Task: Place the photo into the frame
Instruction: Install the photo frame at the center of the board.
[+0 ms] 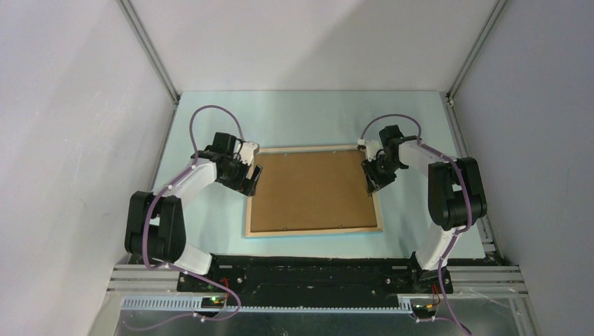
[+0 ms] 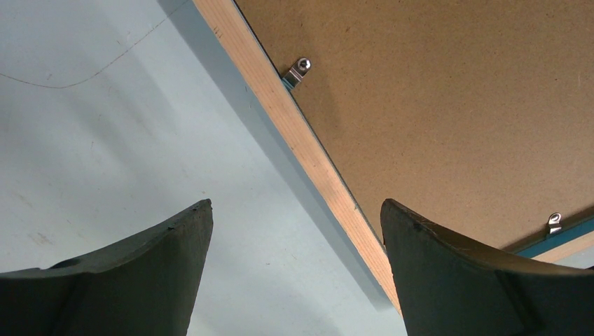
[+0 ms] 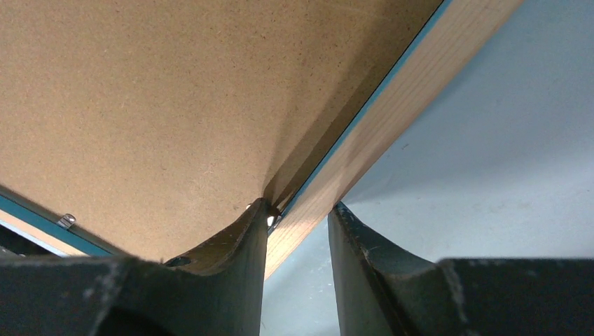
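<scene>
The frame (image 1: 312,232) is lying back-up mid-table (image 1: 308,115), with a brown board (image 1: 312,189) sitting inside it under metal clips (image 2: 298,71). The left gripper (image 2: 294,206) is hanging wide open and empty astride the left rail. The right gripper (image 3: 298,210) is straddling the right rail about midway along. Its jaws are half-closed and one finger (image 3: 245,238) is touching a clip; whether it is pinching, I cannot tell. Table is showing along every outer edge.

the backing board (image 1: 312,189) covers the whole opening of the frame (image 1: 315,232), so anything beneath is hidden from me. i can't tell whether the right gripper (image 3: 300,206) pinches the rail or only straddles it; 1 of its fingers (image 3: 238,245) half hides a metal clip (image 3: 270,220).
</scene>
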`<control>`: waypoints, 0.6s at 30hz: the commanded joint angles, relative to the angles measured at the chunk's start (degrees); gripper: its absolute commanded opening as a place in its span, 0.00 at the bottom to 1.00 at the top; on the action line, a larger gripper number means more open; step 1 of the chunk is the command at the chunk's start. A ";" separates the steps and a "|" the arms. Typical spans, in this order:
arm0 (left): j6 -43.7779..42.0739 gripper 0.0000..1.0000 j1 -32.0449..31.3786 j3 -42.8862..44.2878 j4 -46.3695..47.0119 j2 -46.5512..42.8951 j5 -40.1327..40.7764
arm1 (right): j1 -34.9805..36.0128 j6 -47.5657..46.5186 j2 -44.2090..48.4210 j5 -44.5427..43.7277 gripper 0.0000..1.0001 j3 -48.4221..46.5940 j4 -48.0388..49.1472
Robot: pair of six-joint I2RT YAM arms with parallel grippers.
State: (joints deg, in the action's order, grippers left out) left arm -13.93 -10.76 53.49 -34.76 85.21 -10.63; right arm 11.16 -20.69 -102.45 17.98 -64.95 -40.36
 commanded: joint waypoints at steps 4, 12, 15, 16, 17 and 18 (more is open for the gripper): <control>0.56 0.94 -0.13 1.24 1.34 0.04 0.44 | 0.15 -5.21 1.96 0.43 0.40 0.26 -3.31; 0.56 0.93 -0.14 1.50 1.34 0.16 0.44 | -0.38 -8.78 2.12 -0.38 0.41 0.24 -3.84; 0.61 0.93 -0.13 1.48 1.31 0.20 0.50 | -0.86 -8.89 2.20 0.32 0.42 0.26 -3.55; 0.65 0.93 -0.13 1.50 1.29 0.22 0.45 | -1.27 -8.52 2.27 1.27 0.43 0.15 -3.36; 0.61 0.93 -0.16 1.48 1.28 0.22 0.49 | -1.55 -7.62 2.53 1.98 0.44 0.16 -3.21; 0.65 0.93 -0.19 1.51 1.32 0.22 0.45 | -2.14 -7.04 2.57 3.86 0.45 -0.09 -3.14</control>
State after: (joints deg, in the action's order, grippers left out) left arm -13.93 -10.76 53.49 -34.79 85.45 -10.61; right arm 10.57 -26.79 -102.30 19.22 -64.95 -41.32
